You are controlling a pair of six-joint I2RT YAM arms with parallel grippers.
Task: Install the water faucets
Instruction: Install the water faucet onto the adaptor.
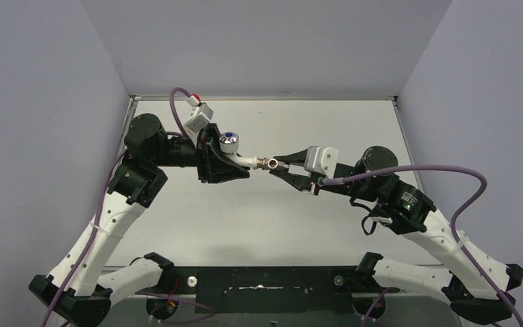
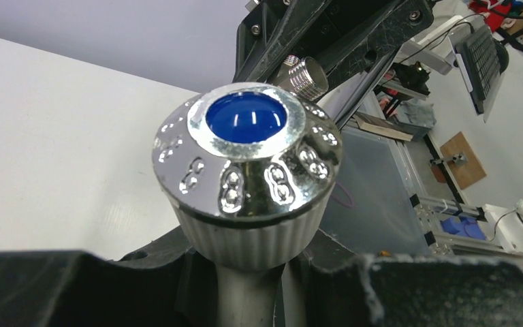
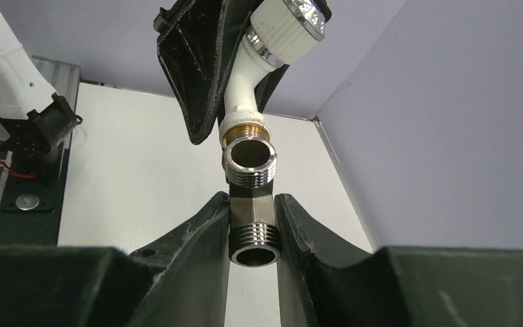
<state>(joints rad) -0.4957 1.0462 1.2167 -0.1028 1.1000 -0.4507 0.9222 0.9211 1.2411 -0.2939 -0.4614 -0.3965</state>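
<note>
- Right gripper [image 3: 252, 204] pinched the threaded fitting [image 3: 252, 238]; left gripper [image 1: 240, 165] clamped the white tap body [image 3: 244, 85], both above the table [image 1: 259, 225].
- Fitting met the tap's brass collar [image 3: 245, 133]. Judgement: keep axes collinear, rotate gently, avoid cross-threading.

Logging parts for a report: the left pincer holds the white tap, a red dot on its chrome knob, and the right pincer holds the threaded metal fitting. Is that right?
No: the dot on the chrome knob is blue, not red; the left wrist view shows it. Otherwise right: left pincer holds the white tap, right pincer the threaded metal fitting.
</note>
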